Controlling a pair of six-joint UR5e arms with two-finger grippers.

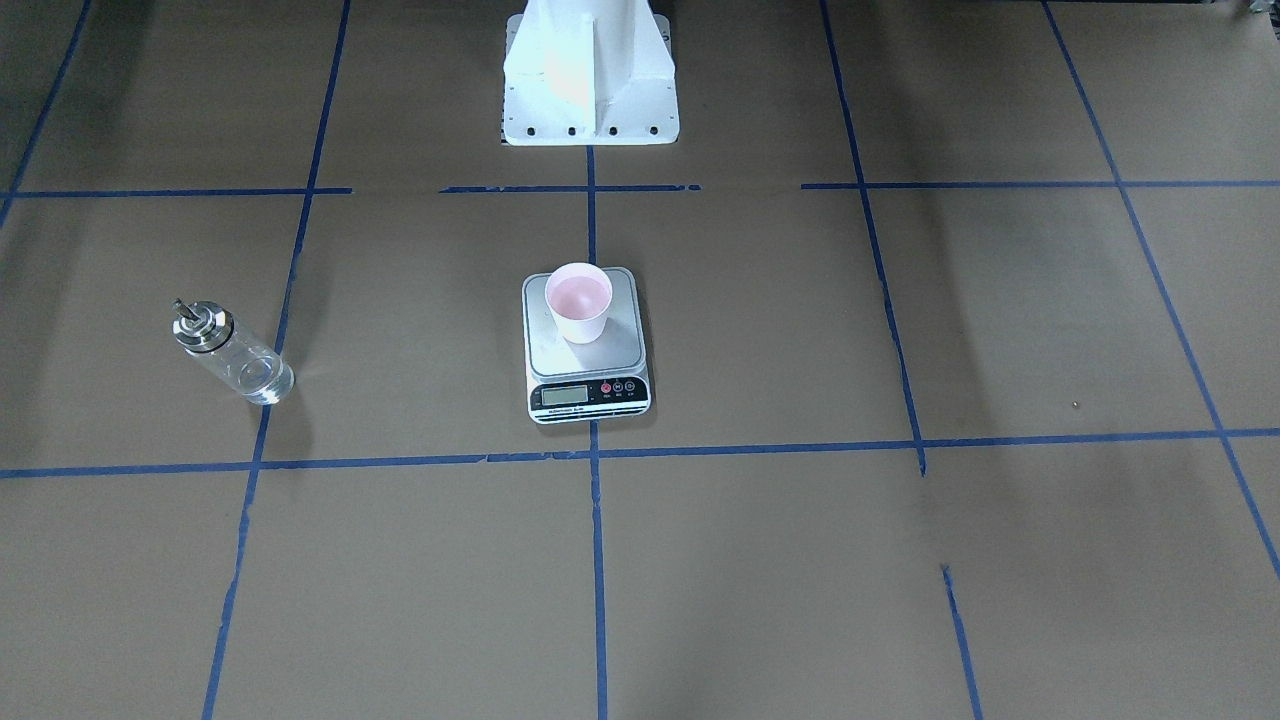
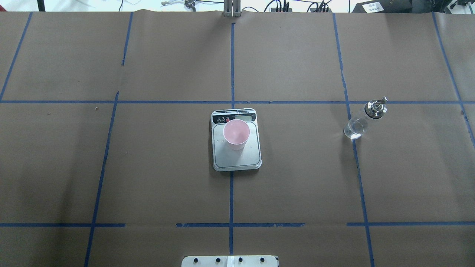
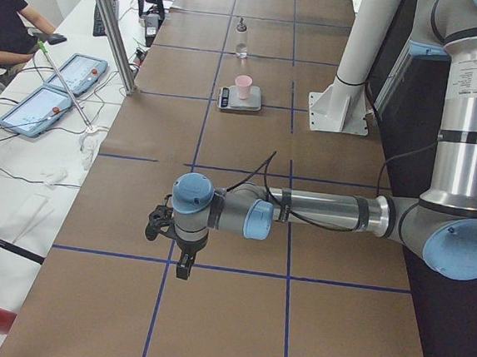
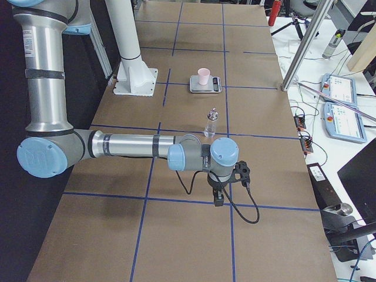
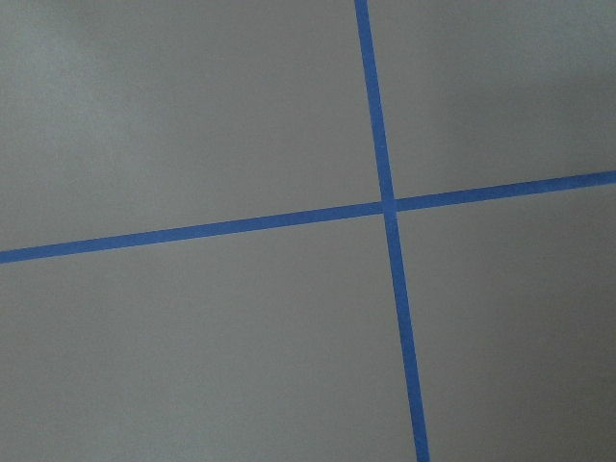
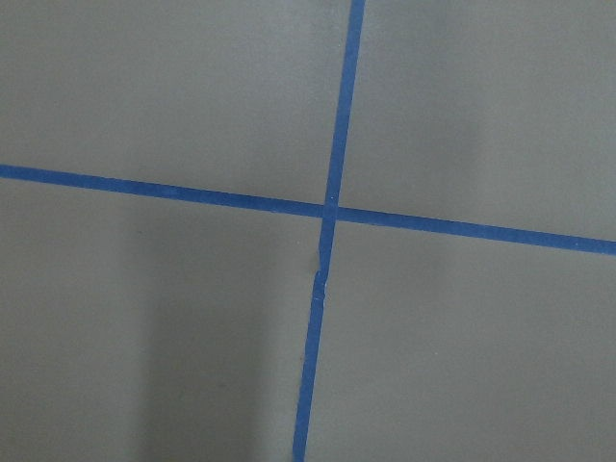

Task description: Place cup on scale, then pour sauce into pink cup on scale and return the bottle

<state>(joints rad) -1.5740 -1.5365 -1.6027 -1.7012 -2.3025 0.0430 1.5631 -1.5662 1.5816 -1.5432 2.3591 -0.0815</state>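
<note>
**A:** Where's the cup?

**B:** Upright on the scale, in the middle of the table. It sits about mid-plate, steel showing all round it, and the display faces away from the robot.

**A:** Anything in it?

**B:** Pink inside is all I can make out. I can't tell whether there's liquid.

**A:** And the bottle?

**B:** It's standing upright over on the robot's right, well apart from the scale. The spout is up and the base is on a strip of blue tape. Nothing is touching it.

**A:** The arms?

**B:** Both are stretched out low, far from the middle. The left gripper hangs over its end of the table, pointing down near a tape crossing. The right gripper does likewise at the opposite end, and the bottle stands between it and the scale.

**A:** Open or closed?

**B:** I can't tell for either. From the table ends they're small and dark, and the wrist cameras give me only brown surface and tape crossings.

**A:** Holding anything?

**B:** No, neither is. The cup stands free on the scale and the bottle stands free on the table, each well apart from both grippers.
</note>
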